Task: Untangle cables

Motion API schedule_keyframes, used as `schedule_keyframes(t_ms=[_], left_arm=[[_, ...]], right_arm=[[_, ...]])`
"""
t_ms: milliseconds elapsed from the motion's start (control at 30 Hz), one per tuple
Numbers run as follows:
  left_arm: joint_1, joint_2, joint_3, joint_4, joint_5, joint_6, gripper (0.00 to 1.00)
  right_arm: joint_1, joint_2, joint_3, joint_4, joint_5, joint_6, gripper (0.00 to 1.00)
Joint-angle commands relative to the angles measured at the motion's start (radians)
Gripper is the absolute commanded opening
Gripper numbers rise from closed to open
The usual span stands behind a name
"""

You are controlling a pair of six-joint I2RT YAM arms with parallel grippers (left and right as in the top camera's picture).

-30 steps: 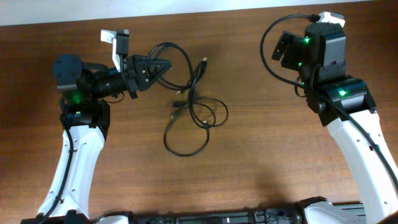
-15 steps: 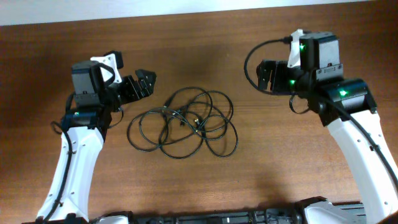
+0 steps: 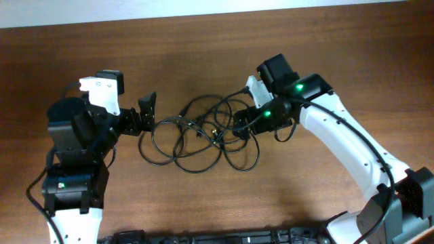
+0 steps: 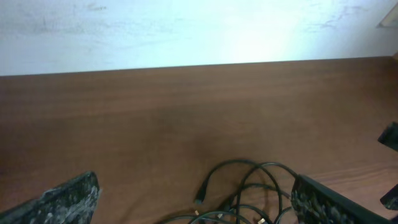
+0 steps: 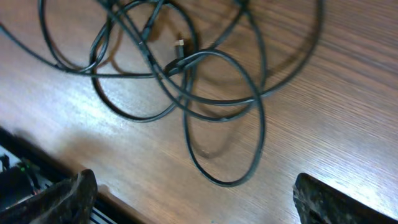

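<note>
Several thin black cables (image 3: 201, 133) lie in one loose tangle at mid-table. The heap stretches longer left to right than front to back, with big loops fanning out on both flanks and the tight crossings packed in the middle.

From the left wrist camera, one plug end (image 4: 199, 200) hangs off a high arc of cord with its tip turned back toward the camera. In the right wrist view a small metal tip (image 5: 178, 43) sits among the crossed strands.

The left gripper (image 3: 144, 116) sits just beside the leftmost loop, fingers spread wide, nothing between them. The right gripper (image 3: 245, 116) hangs over the right-hand loops, jaws also wide apart and empty.

As for room, bare wooden table (image 3: 325, 196) runs well out to the right and behind the tangle, up to the white wall (image 4: 186, 28). A narrower band of wood lies in front, before the dark rail (image 3: 237, 237) along the near edge.
</note>
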Motion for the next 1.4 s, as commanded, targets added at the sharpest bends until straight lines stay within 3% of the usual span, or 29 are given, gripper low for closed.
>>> schedule_keyframes(t_ms=[0, 167, 267, 433, 567, 633, 667, 700, 867, 1033, 1133, 1233, 1367], left_arm=[[0.005, 0.02, 0.002, 0.001, -0.008, 0.023, 0.99], [0.005, 0.027, 0.002, 0.001, -0.008, 0.023, 0.99], [0.005, 0.027, 0.002, 0.001, -0.008, 0.023, 0.99], [0.005, 0.027, 0.002, 0.001, -0.008, 0.023, 0.99], [0.005, 0.027, 0.002, 0.001, -0.008, 0.023, 0.99], [0.005, 0.027, 0.002, 0.001, -0.008, 0.023, 0.99], [0.005, 0.027, 0.002, 0.001, -0.008, 0.023, 0.99], [0.005, 0.027, 0.002, 0.001, -0.008, 0.023, 0.99], [0.005, 0.027, 0.002, 0.001, -0.008, 0.023, 0.99], [0.005, 0.027, 0.002, 0.001, -0.008, 0.023, 0.99], [0.005, 0.027, 0.002, 0.001, -0.008, 0.023, 0.99], [0.005, 0.027, 0.002, 0.001, -0.008, 0.023, 0.99], [0.005, 0.027, 0.002, 0.001, -0.008, 0.023, 0.99]], right_arm=[[0.074, 0.006, -0.009, 0.105, -0.009, -0.166, 0.99], [0.112, 0.156, -0.009, 0.352, -0.021, -0.171, 0.99], [0.116, 0.307, -0.009, 0.555, -0.258, -0.171, 0.99], [0.195, 0.396, -0.009, 0.626, -0.263, -0.244, 1.0], [0.249, 0.416, -0.009, 0.666, -0.219, -0.265, 0.81], [0.249, 0.434, -0.009, 0.667, -0.218, -0.265, 0.51], [0.249, 0.443, -0.009, 0.666, -0.218, -0.265, 0.15], [0.248, 0.444, -0.009, 0.664, -0.218, -0.264, 0.04], [0.197, 0.366, 0.008, 0.645, -0.218, -0.261, 0.04], [-0.014, 0.044, 0.146, 0.615, -0.217, -0.262, 0.04], [-0.055, -0.1, 0.296, 0.644, -0.008, -0.303, 0.04], [-0.055, -0.162, 0.407, 0.778, 0.134, -0.329, 0.04], [-0.056, -0.201, 0.432, 1.092, 0.325, -0.379, 0.04]])
